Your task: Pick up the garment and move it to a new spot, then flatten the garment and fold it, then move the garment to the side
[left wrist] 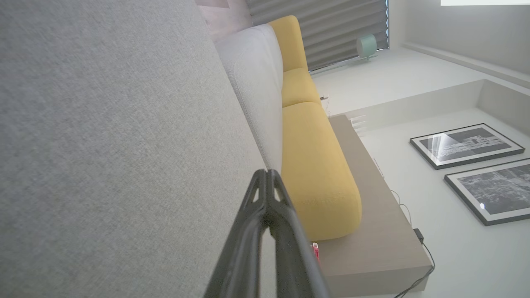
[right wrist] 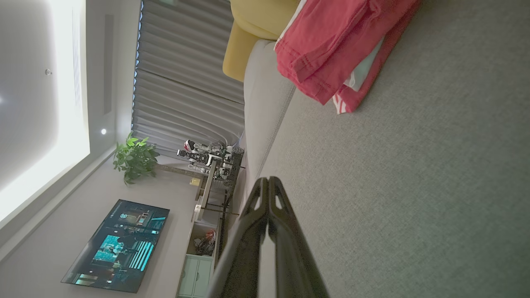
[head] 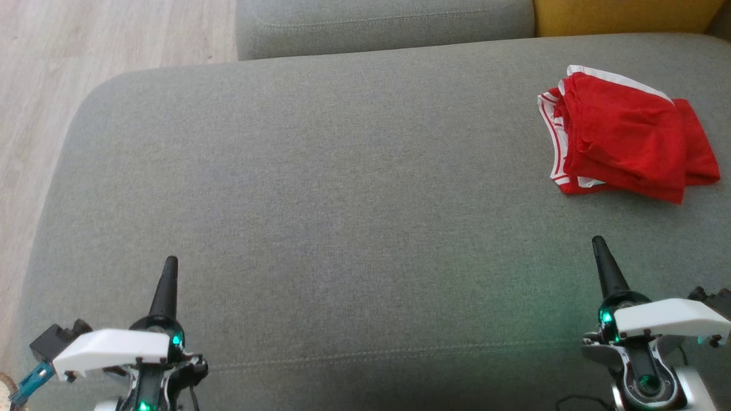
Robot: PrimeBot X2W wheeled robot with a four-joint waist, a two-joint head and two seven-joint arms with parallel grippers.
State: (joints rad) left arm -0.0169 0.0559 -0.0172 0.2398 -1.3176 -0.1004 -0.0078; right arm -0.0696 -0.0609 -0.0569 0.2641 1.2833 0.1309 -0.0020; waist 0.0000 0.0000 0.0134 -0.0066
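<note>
Both grippers sat nearest my camera, at the bottom of the head view: the left gripper (head: pixel 169 264) at lower left and the right gripper (head: pixel 598 244) at lower right. Each had its 2 dark fingers pressed together into 1 point and held nothing. They stood over the grey sofa seat (head: pixel 342 171), well apart from each other.

The garment (head: pixel 625 140) lay at the upper right of the frame, on the same seat, near the yellow cushion (head: pixel 622 16) and apart from the right gripper below it. As I judged it, most of the task was done: the piece looked folded into a compact bundle and set off to 1 side. Little seemed left, perhaps only a check that the fold would do.

It was red cloth with white trim, and thin white stripes showed along its left edge. Its layers were stacked unevenly, with 1 red flap sticking out on the right, so I took the fold as rough rather than crisp. From the right wrist view, a pale inner layer peeked out between the red folds.
</note>
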